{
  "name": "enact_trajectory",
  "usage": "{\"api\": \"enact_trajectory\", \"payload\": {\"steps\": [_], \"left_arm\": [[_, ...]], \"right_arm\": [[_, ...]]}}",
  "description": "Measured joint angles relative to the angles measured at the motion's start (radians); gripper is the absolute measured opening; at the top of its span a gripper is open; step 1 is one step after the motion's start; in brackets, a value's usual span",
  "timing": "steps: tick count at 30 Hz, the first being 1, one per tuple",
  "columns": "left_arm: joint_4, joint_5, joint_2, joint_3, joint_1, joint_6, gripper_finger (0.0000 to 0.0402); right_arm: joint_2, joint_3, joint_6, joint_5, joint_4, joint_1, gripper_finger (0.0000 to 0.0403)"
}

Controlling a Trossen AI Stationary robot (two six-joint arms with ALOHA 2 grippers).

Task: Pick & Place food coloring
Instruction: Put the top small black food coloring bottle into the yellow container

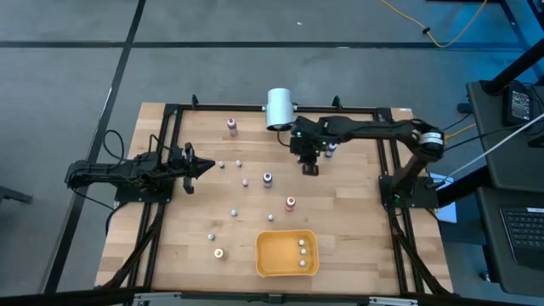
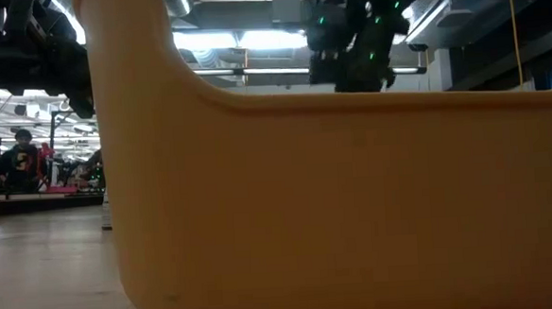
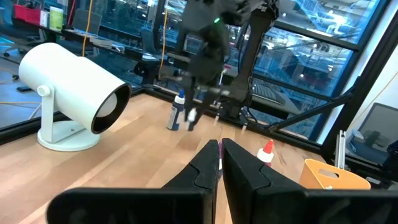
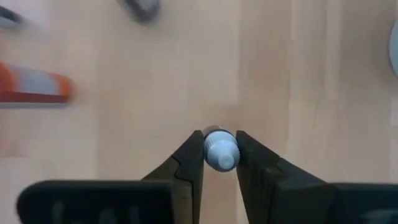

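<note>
- three food coloring bottles (image 1: 302, 252) already lie in the orange tray (image 1: 270, 261); by my count roughly ten remain scattered on the tabletop (image 1: 187, 238).
- the right pincer (image 4: 220, 149) is clamped on a whitish-topped bottle (image 4: 220, 151), above the tabletop's far middle, near the white cylinder (image 1: 279, 108); carrying it to the tray is left.
- the left pincer (image 3: 219, 163) waits at the left edge, fingers together.

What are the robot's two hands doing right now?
Left gripper: shut, holding nothing, at the table's left side.
Right gripper: shut on a small blue-topped food coloring bottle, near the white cylinder.
</note>
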Motion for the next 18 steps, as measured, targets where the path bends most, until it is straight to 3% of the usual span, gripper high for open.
{"api": "enact_trajectory", "payload": {"steps": [11,18], "left_arm": [[0.0,0.0,0.0,0.0,0.0,0.0,0.0017],[0.0,0.0,0.0,0.0,0.0,0.0,0.0017]], "right_arm": [[-0.218,0.0,0.126,0.032,-0.081,0.139,0.0079],[-0.286,0.0,0.255,0.067,-0.129,0.276,0.0082]]}}
